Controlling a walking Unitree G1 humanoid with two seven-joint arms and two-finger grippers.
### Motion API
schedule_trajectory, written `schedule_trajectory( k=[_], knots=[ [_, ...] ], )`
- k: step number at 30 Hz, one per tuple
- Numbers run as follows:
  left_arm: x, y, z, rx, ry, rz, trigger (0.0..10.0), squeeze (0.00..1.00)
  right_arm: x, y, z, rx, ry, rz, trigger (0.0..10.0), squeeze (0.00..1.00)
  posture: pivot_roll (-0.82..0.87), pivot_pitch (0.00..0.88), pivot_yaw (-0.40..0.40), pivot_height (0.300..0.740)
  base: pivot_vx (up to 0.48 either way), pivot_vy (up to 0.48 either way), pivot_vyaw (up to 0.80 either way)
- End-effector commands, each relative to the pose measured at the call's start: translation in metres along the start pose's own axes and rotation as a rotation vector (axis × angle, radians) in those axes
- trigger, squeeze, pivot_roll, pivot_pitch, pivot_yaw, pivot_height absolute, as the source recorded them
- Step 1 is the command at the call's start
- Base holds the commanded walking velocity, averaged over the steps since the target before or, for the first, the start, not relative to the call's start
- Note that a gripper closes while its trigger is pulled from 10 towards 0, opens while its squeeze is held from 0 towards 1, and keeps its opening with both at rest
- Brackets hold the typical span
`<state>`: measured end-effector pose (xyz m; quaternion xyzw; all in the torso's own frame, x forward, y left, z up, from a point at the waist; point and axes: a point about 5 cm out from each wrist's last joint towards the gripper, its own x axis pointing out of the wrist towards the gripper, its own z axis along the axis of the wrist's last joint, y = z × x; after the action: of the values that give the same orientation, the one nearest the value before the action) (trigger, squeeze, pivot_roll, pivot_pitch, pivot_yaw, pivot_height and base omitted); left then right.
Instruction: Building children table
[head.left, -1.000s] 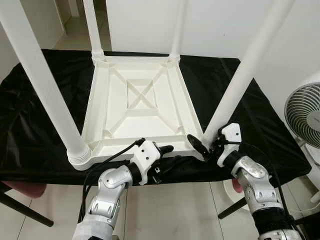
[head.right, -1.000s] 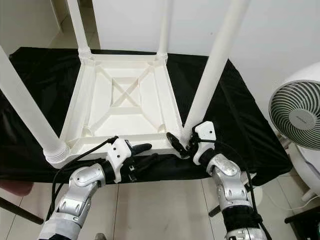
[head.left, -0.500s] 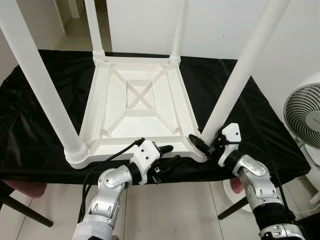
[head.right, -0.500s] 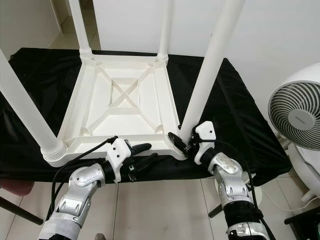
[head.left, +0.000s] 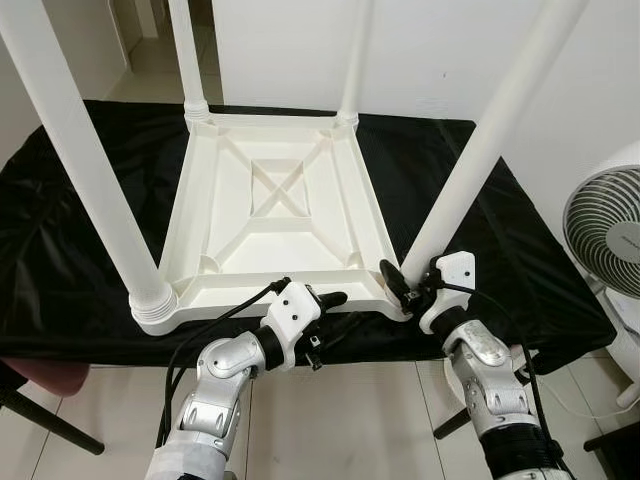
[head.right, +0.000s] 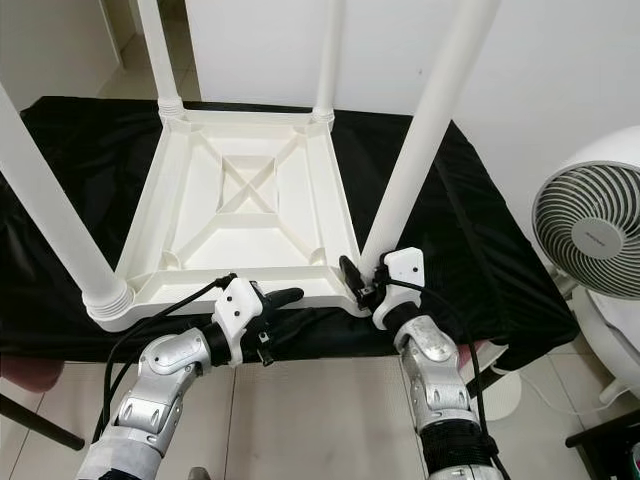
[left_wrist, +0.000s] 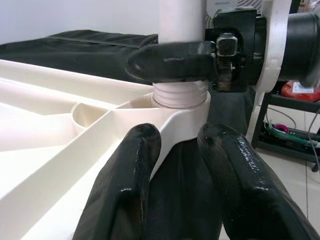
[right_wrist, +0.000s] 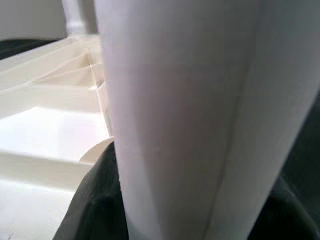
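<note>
A white children's table (head.left: 270, 225) lies upside down on a black-covered table (head.left: 60, 250), with its legs pointing up. My right gripper (head.left: 404, 284) is shut around the base of the near right leg (head.left: 478, 150), just above its ribbed collar (left_wrist: 179, 95). That leg (right_wrist: 190, 115) stands close between the fingers in the right wrist view. My left gripper (head.left: 336, 308) sits at the tabletop's near rim (head.left: 250, 300), open. One finger (left_wrist: 125, 190) lies against the rim and the other (left_wrist: 240, 185) is over the black cloth.
A white standing fan (head.left: 610, 230) is at the right, close to the table end. A red stool seat (head.left: 40, 378) shows under the table's left end. The near left leg (head.left: 90, 170) rises steeply by my left side. A white wall stands behind.
My right forearm has swung to the left beneath the table edge while its gripper stays on the leg base. The left gripper has not moved.
</note>
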<state>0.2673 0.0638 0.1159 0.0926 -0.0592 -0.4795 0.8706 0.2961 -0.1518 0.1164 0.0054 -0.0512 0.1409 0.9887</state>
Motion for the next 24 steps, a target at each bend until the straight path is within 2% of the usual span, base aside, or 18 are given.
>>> schedule_trajectory(
  k=[1, 3, 5, 7, 8, 9, 12, 13, 16, 24],
  knots=[
    [-0.001, 0.006, -0.001, 0.003, 0.008, 0.166, 10.0, 0.0, -0.004, -0.002, -0.013, 0.006, 0.076, -0.023, 0.0, 0.0, 0.07, 0.053, -0.039, 0.74, 0.0, 0.0, 0.0],
    [-0.001, 0.004, -0.001, -0.001, 0.009, 0.161, 10.0, 0.0, -0.006, 0.002, -0.011, 0.022, 0.062, -0.144, 0.0, 0.0, 0.06, 0.06, -0.037, 0.74, 0.0, 0.0, 0.0],
    [-0.001, 0.004, -0.001, -0.001, 0.009, 0.161, 10.0, 0.0, -0.006, 0.002, -0.011, 0.022, 0.062, -0.144, 0.0, 0.0, 0.06, 0.06, -0.037, 0.74, 0.0, 0.0, 0.0],
    [-0.001, 0.004, -0.002, -0.003, 0.009, 0.159, 10.0, 0.0, -0.006, 0.004, -0.01, 0.027, 0.058, -0.184, 0.0, 0.0, 0.06, 0.063, -0.035, 0.74, 0.0, 0.0, 0.0],
    [-0.001, 0.003, -0.002, -0.006, 0.01, 0.155, 10.0, 0.0, -0.006, 0.006, -0.009, 0.031, 0.046, -0.248, 0.0, 0.0, 0.06, 0.065, -0.034, 0.74, 0.0, 0.0, 0.0],
    [-0.001, 0.003, -0.002, -0.006, 0.01, 0.155, 10.0, 0.0, -0.006, 0.006, -0.009, 0.031, 0.046, -0.248, 0.0, 0.0, 0.06, 0.065, -0.034, 0.74, 0.0, 0.0, 0.0],
    [0.0, 0.002, -0.002, -0.011, 0.009, 0.15, 10.0, 0.0, -0.003, 0.018, -0.007, 0.044, 0.033, -0.333, 0.0, 0.0, 0.05, 0.065, -0.031, 0.74, 0.0, 0.0, 0.0],
    [0.0, 0.002, -0.002, -0.011, 0.009, 0.15, 10.0, 0.0, -0.003, 0.018, -0.007, 0.044, 0.033, -0.333, 0.0, 0.0, 0.05, 0.065, -0.031, 0.74, 0.0, 0.0, 0.0],
    [0.001, 0.0, -0.002, -0.014, 0.008, 0.143, 10.0, 0.0, 0.003, 0.041, -0.002, 0.025, 0.025, -0.303, 0.0, 0.0, 0.05, 0.064, -0.032, 0.74, 0.0, 0.0, 0.0],
    [0.0, 0.001, -0.002, -0.012, 0.008, 0.153, 10.0, 0.0, 0.001, 0.04, -0.007, 0.043, 0.069, -0.309, 0.0, 0.0, 0.06, 0.065, -0.039, 0.74, 0.0, 0.0, 0.0]
  ],
)
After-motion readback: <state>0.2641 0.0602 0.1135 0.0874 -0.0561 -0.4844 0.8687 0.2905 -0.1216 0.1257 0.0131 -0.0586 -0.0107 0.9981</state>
